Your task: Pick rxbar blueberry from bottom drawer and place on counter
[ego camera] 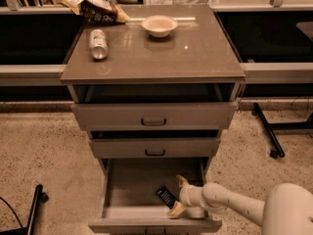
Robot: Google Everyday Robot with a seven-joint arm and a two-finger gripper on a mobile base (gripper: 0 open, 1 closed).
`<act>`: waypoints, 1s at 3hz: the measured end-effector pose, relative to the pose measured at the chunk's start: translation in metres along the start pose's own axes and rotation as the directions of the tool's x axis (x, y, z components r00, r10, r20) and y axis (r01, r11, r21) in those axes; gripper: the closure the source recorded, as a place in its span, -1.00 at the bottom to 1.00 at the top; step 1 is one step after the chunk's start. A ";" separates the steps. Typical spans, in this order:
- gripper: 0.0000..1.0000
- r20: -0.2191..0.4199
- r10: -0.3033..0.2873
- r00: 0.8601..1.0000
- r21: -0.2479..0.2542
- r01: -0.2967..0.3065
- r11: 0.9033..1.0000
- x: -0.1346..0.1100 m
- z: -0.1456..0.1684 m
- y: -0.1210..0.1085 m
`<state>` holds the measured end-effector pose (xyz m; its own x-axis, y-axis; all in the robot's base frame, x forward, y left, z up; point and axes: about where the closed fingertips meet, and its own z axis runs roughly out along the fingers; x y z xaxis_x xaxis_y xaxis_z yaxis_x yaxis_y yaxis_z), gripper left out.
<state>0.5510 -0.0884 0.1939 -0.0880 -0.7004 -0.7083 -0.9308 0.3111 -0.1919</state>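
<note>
The bottom drawer is pulled open. The rxbar blueberry, a small dark bar, lies flat on its floor toward the front right. My gripper is down inside the drawer, just right of the bar. Its fingers are spread open, one behind and one in front, with the bar's right end between them. The bar is still resting on the drawer floor. The counter is the glossy grey-brown top of the cabinet above.
On the counter lie a soda can on its side, a white bowl and a brown-and-yellow snack bag. The two upper drawers are partly pulled out above the bottom one. Black stand legs are on the floor at right and left.
</note>
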 end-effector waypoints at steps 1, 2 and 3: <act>-0.90 0.032 0.029 0.999 0.032 -0.030 0.999 0.002 -0.002 -0.014; -0.78 0.032 0.056 0.998 0.019 -0.056 0.998 0.010 0.004 -0.017; -0.50 0.011 0.076 0.997 -0.011 -0.076 0.997 0.021 0.019 -0.006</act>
<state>0.5615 -0.0924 0.1671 -0.1543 -0.6679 -0.7281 -0.9252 0.3562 -0.1306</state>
